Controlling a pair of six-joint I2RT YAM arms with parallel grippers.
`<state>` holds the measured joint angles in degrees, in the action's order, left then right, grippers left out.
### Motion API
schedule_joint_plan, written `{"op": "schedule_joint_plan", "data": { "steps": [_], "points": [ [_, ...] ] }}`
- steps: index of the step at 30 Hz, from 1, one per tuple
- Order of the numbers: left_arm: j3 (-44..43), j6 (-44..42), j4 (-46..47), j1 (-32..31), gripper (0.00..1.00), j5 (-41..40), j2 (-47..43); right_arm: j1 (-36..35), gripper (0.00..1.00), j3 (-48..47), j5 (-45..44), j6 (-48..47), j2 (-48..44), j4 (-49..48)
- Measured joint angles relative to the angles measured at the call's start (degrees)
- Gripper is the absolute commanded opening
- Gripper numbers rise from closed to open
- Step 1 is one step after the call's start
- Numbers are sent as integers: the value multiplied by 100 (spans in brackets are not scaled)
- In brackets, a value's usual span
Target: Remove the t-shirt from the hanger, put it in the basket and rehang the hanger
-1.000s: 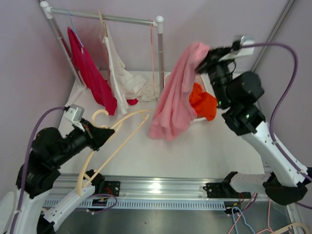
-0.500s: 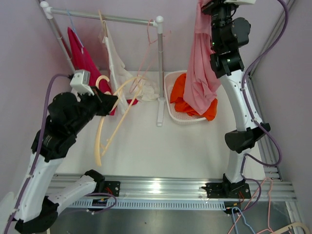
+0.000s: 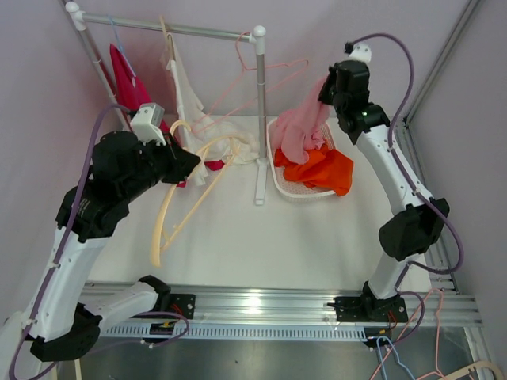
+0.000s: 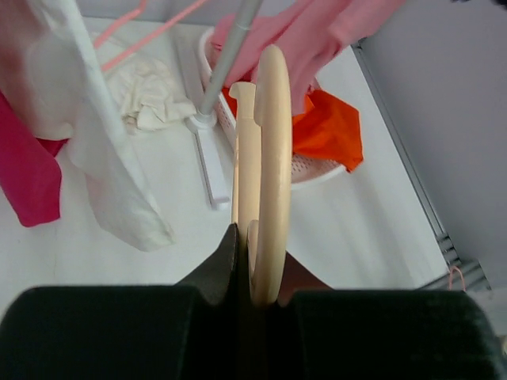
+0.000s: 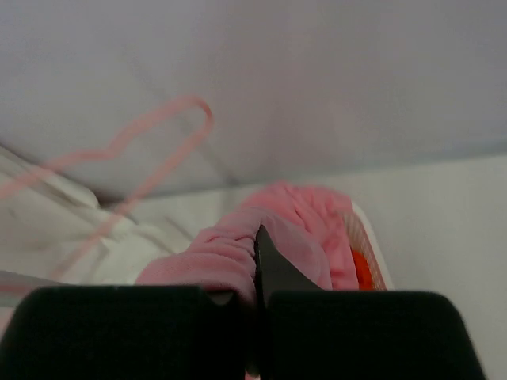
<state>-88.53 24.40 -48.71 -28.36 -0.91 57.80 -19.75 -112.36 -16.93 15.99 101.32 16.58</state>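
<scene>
The pink t-shirt (image 3: 301, 127) is off the hanger and bunched in my right gripper (image 3: 325, 91), which is shut on it above the white basket (image 3: 275, 170); its lower folds lie in the basket. In the right wrist view the fabric (image 5: 293, 229) is pinched at the gripper (image 5: 255, 245). The bare cream hanger (image 3: 190, 186) hangs slanted from my left gripper (image 3: 181, 162), near the rack's post. The left wrist view shows that gripper (image 4: 257, 237) shut on the hanger (image 4: 273, 142).
An orange garment (image 3: 321, 168) fills the basket. The clothes rack (image 3: 259, 111) stands at the back with a red garment (image 3: 131, 87), a white garment (image 3: 190, 103) and an empty pink hanger (image 3: 269, 75) on it. A wall lies close to the right.
My right arm has come down from high up and lowered the pink t-shirt into the basket. My left arm has shifted slightly right with the cream hanger.
</scene>
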Motion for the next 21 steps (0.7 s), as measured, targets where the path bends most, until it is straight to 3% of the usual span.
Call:
{"op": "schedule_joint_plan", "data": {
  "steps": [2, 3, 4, 8, 11, 15, 21],
  "points": [
    [-46, -7, -181, 0, 1, 177, -59, 55, 6, 323, 184, 160, 107, 649],
    [-87, -13, -297, 0, 1, 221, -83, 70, 38, 476, 247, 223, 162, 887],
    [-157, -46, -452, 0, 1, 254, -98, 76, 99, 697, 343, 304, 254, 1119],
    [-343, -103, -938, 0, 0, 234, -225, 24, 100, 1158, 334, 415, 730, 1980],
    [-136, -109, -918, 0, 1, 208, -614, -13, 100, 1709, 216, 479, 684, 2068],
    [317, -114, -396, 0, 1, 208, -1488, -28, 99, 2389, 286, 540, -57, 1862],
    [267, -431, 955, 0, 1, -490, -2184, -28, 99, 2435, 330, 542, -1080, 1416]
  ]
}}
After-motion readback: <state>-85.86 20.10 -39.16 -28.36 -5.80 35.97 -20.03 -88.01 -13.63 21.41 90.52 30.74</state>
